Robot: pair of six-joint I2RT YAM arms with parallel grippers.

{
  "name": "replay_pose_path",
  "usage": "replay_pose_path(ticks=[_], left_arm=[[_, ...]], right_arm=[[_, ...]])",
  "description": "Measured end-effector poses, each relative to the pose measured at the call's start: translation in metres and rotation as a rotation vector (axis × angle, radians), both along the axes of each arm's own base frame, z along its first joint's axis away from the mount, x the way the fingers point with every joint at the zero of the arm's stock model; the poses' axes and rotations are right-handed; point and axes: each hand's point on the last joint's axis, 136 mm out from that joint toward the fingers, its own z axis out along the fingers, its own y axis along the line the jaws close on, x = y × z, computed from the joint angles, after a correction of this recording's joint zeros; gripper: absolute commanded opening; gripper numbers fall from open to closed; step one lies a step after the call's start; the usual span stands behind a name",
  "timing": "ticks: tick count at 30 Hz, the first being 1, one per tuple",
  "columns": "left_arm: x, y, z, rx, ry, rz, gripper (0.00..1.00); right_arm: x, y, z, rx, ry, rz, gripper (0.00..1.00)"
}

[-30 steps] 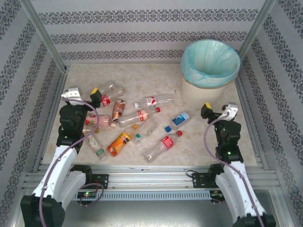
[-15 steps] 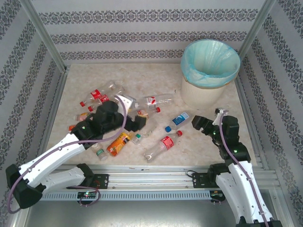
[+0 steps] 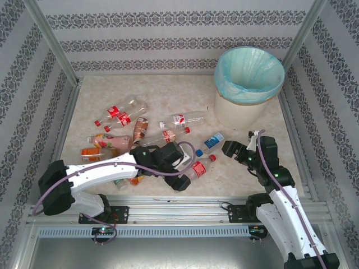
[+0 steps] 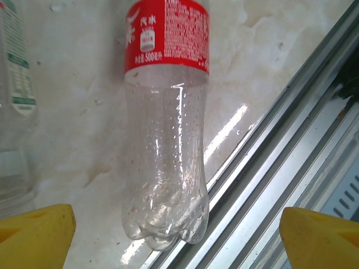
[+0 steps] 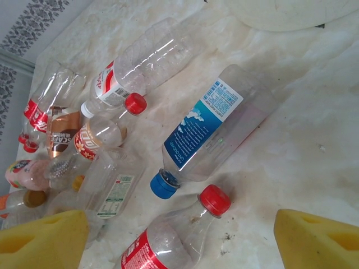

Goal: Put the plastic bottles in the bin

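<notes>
The left fingers (image 4: 33, 235) were spread astride the red-label bottle (image 4: 165, 140) on the counter (image 4: 73, 112), likely to grab it; the right fingers (image 5: 45, 241), spread too, hung above the blue-label bottle (image 5: 216, 131) near the bin (image 3: 235, 112)

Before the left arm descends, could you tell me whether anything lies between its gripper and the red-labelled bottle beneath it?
Nothing visible does: the open left gripper hangs directly over the uncovered red-labelled bottle.
</notes>
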Motion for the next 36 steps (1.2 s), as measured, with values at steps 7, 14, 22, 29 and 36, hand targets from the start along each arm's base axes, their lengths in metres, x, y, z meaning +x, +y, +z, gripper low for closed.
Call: replay_pose_path(ticks=[7,14,22,29,36], left_arm=[[0.006,-0.018,-0.028,0.105,0.073,-0.006,0.93],[0.005,-0.021,-0.052,0.204,0.113,-0.034,0.84],[0.005,-0.009,-0.086,0.340,0.143,-0.064,0.61],[0.005,-0.005,-0.076,0.345,0.117,-0.098,0.53],[0.005,-0.005,-0.007,0.193,-0.017,-0.177,0.39]], right_arm=[[-0.001,-0.001,0.000,0.016,-0.010,-0.021,0.90],[0.002,-0.006,-0.015,0.028,-0.006,-0.075,0.90],[0.008,-0.012,-0.023,0.017,-0.001,-0.118,0.91],[0.011,-0.013,-0.023,0.021,-0.008,-0.134,0.90],[0.012,-0.008,0.000,0.046,-0.057,-0.104,0.88]])
